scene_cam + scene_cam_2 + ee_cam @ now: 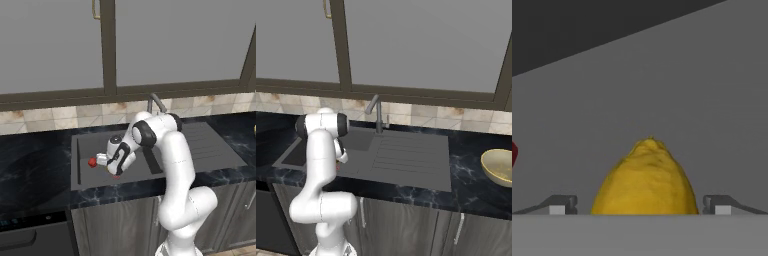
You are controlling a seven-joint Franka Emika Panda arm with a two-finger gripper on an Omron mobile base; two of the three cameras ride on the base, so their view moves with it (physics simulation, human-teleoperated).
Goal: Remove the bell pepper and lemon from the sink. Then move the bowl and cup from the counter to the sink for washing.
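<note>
Tool down in the sink basin, left-centre of the left base view, jaws spread wide. Lemon sits between the fingertips, no contact visible. Bell pepper just left of the tool. Bowl on the desk, far right.
</note>
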